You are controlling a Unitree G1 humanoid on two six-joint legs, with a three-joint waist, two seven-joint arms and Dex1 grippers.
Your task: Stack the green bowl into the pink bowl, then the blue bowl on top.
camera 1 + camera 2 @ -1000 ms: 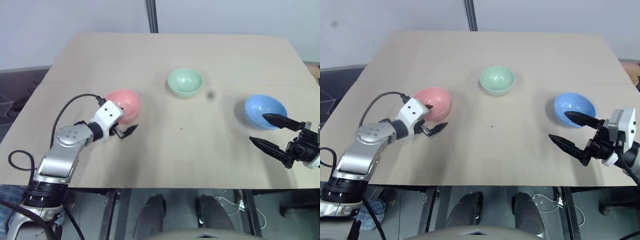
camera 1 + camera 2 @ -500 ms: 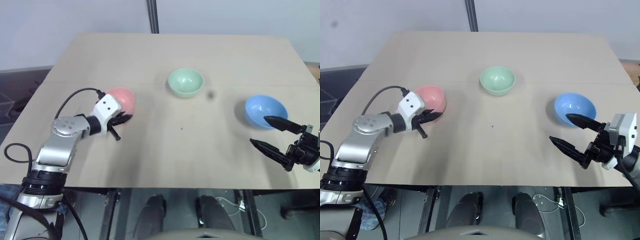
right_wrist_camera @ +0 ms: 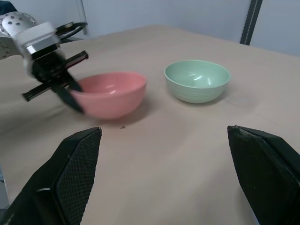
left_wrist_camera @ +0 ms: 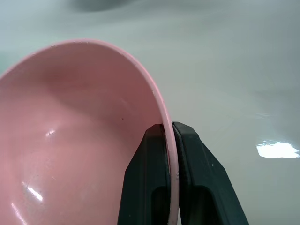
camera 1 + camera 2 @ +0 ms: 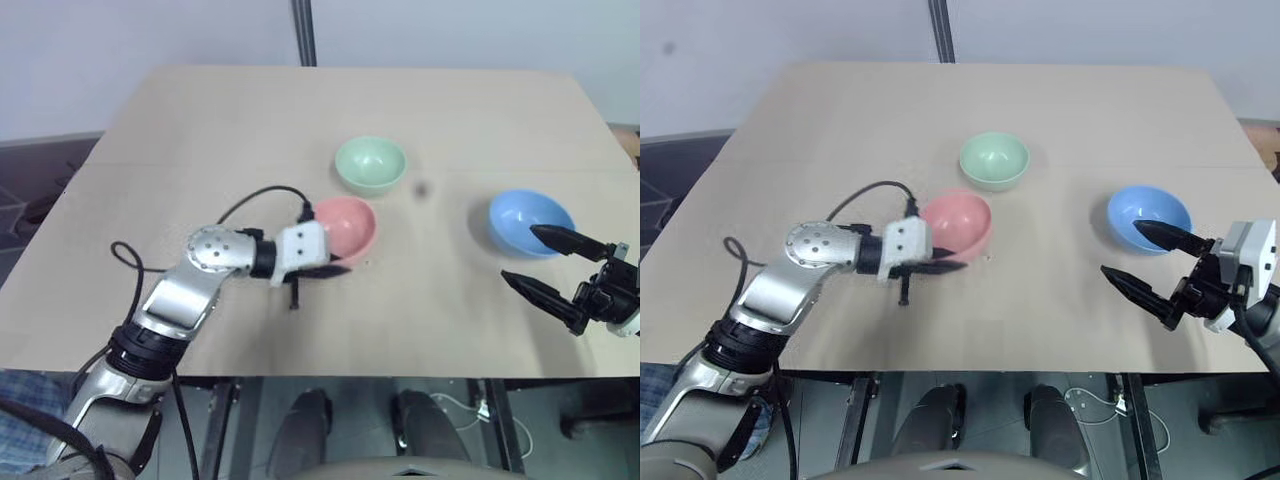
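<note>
The pink bowl sits near the middle of the table, just in front of and a little left of the green bowl, the two close but apart; in the right wrist view it looks low on the tabletop, though whether its base touches I cannot tell. The left gripper is clamped on its near rim — one black finger inside the wall, one outside, the thin pink edge pinched between them. The green bowl stands upright and empty beside it, and the blue bowl stands well off to the right, also upright and empty. The right gripper hangs just in front of the blue bowl with its fingers spread wide, gripping nothing; the upper fingertip overlaps the bowl's near rim in the head views, but contact cannot be confirmed. By my reading the step in hand is placing the base bowl — bringing pink in beside green so the stack can be built centrally. Nothing is nested yet. The next move, I judge, calls for settling the pink bowl flat, letting go of its rim without tipping it, then taking the green bowl by its rim, lifting it clear and lowering it centred into the pink one; blue comes last.
</note>
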